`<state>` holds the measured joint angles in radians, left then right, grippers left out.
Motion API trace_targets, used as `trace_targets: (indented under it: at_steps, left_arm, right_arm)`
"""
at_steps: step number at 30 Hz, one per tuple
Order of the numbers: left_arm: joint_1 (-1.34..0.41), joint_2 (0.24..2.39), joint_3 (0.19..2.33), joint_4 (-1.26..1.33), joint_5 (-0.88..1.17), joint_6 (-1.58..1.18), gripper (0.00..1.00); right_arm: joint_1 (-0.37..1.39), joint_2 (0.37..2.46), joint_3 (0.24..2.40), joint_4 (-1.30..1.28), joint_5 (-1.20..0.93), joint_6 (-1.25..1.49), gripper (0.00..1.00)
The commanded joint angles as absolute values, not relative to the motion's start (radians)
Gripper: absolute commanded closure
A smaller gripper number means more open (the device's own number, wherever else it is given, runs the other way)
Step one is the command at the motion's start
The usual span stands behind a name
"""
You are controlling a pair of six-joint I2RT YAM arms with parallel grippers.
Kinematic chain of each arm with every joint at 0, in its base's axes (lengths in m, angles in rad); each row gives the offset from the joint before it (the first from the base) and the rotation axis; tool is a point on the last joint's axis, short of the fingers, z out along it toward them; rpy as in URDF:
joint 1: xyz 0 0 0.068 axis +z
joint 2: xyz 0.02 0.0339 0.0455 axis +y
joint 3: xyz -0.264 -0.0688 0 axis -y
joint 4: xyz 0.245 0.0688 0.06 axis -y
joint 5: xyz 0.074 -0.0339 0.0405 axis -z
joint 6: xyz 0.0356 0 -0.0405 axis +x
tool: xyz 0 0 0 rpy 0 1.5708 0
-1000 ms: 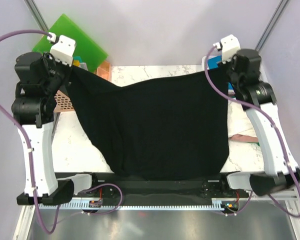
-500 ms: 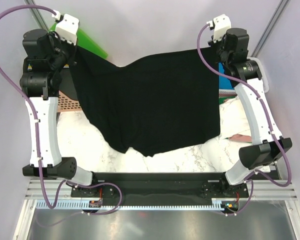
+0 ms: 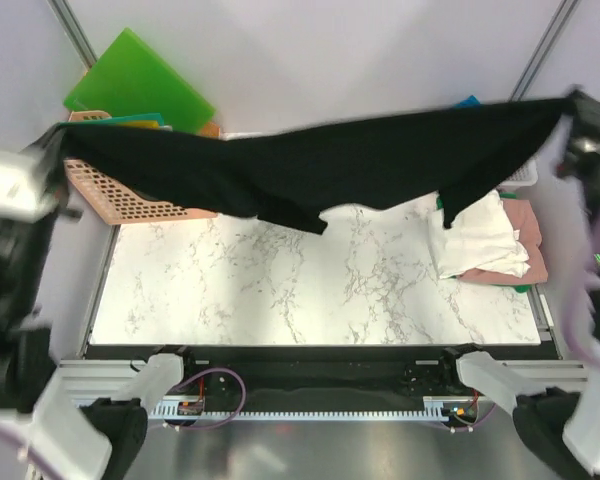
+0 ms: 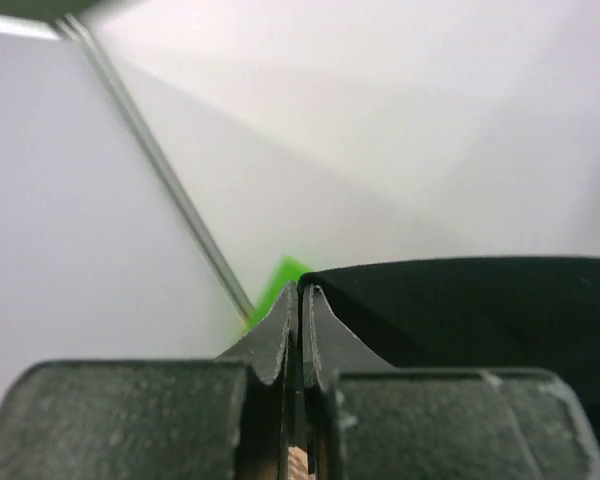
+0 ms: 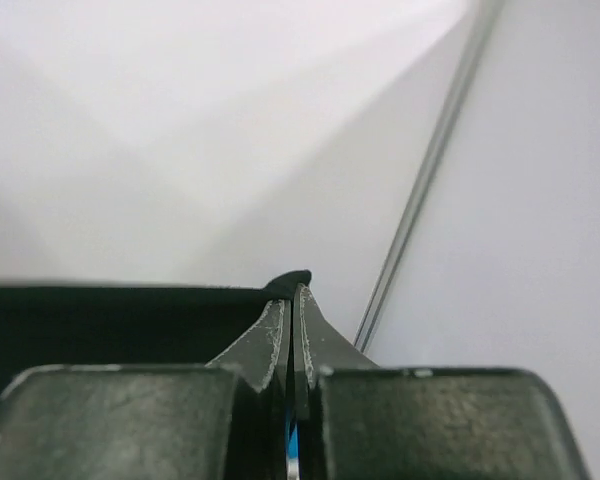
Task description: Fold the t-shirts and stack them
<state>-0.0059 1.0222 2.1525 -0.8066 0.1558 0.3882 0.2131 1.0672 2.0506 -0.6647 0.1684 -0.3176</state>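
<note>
1. Black t-shirt [image 3: 360, 165] hangs in the air over the table [image 3: 280, 290], pulled out wide between my two pincers.
2. My left pincer [image 4: 298, 295] is squeezed tight on one end of it.
3. My right pincer [image 5: 293, 300] is squeezed tight on the other end.
4. White t-shirt [image 3: 477, 238] and pink t-shirt [image 3: 528, 235] lie together at the right side of the table.
5. Green board [image 3: 140, 85] sits at the back left.

You now carry the black t-shirt [image 3: 380, 160] higher: it no longer drapes over the table [image 3: 280, 290] and stretches as a narrow band.
</note>
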Motion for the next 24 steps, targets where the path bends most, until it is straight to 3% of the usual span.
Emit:
trace_targets:
  at_steps: [1,9,19,24]
  left_arm:
    - [-0.002,0.922,2.273,-0.796,0.085,0.46,0.98]
    - [0.049,0.874,2.5,-0.813,0.017,0.511,0.98]
    - [0.057,0.948,2.32,-0.818,0.035,0.509,0.98]
    - [0.057,1.057,2.203,-0.799,0.087,0.463,0.98]
  right_arm:
    - [0.204,0.956,2.121,-0.696,0.206,-0.33,1.0]
    - [0.178,0.897,2.143,-0.695,0.244,-0.37,1.0]
    - [0.206,0.92,1.902,-0.604,0.321,-0.457,1.0]
    - [0.206,0.953,1.659,-0.497,0.313,-0.48,1.0]
